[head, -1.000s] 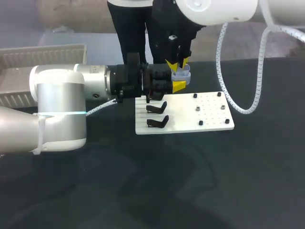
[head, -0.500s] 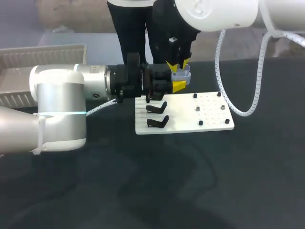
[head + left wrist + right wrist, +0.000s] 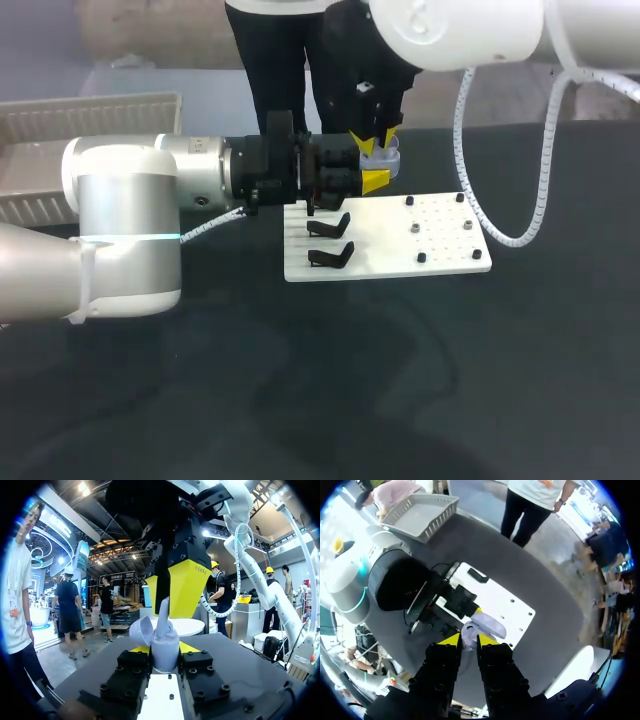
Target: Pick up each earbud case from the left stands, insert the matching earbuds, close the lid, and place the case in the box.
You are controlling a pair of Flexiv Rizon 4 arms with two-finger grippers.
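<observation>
Sinking a little over the last 1 second, the right gripper (image 3: 468,641) is closing in on the earbud case (image 3: 165,649) from above, while the left arm is keeping its place.

The right gripper's 2 yellow fingers are pinching a pale earbud (image 3: 164,611), whose stem is hanging out below the tips and pointing down into the case. The left gripper (image 3: 164,656) is reaching in sideways and clamping the earbud case from 2 sides, holding it upright above the middle of the white board's far edge. The lid (image 3: 142,630) of the case is standing open, tilting away to one side of the earbud.

Both arms are meeting over the middle of that same far edge of the board: the left arm is coming in level from the left, the right arm is dropping in from above and behind.

On the board's left part, 2 black stands (image 3: 330,225) (image 3: 333,253) are sitting one nearer than the other, both without a case. Small black pegs (image 3: 421,257) are dotting the board's right part. A grey basket (image 3: 90,104) is lying well apart from the board, off its far left side. The board is resting on the dark table (image 3: 400,380).
</observation>
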